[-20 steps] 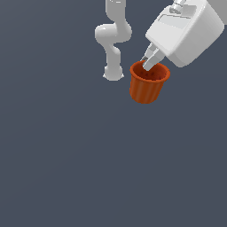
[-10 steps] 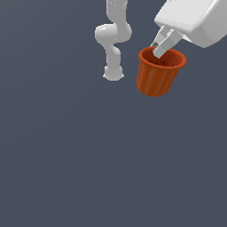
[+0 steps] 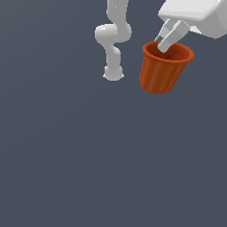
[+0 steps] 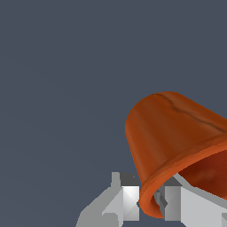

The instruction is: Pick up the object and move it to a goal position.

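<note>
The orange-red ribbed cup (image 3: 162,71) hangs in the air at the exterior view's upper right, held off the dark grey floor. My gripper (image 3: 162,42) is shut on its rim: one finger reaches inside the cup, the other is outside the wall. In the wrist view the cup (image 4: 173,133) fills the near corner, with its rim clamped between the two fingers (image 4: 122,199). The cup tilts slightly. No goal marker shows in either view.
The arm's white base and links (image 3: 113,40) stand at the exterior view's upper middle, left of the cup. The dark grey floor (image 3: 88,168) spreads below everything.
The cup and gripper have risen and come towards the exterior camera and its right side, so both look larger. The grip on the rim is unchanged.
</note>
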Robot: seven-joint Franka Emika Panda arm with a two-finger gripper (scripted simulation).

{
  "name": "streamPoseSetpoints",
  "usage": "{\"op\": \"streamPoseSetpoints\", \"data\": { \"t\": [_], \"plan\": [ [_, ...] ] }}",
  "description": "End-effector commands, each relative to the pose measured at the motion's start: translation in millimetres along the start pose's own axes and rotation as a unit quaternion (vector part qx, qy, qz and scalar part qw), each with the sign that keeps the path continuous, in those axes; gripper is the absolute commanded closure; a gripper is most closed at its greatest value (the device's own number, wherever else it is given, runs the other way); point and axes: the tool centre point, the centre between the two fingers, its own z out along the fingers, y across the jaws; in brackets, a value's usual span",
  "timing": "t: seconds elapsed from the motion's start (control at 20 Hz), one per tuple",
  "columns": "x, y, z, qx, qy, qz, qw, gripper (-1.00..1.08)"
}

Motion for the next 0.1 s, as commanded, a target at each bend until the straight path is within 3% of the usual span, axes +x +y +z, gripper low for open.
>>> {"op": "streamPoseSetpoints", "data": {
  "t": [0.0,0.05],
  "plan": [
    [-1.0,0.7,-1.9,-0.001,0.000,0.001,1.0000,1.08],
    [-1.0,0.8,-1.9,-0.001,0.000,0.001,1.0000,1.08]
  ]
}}
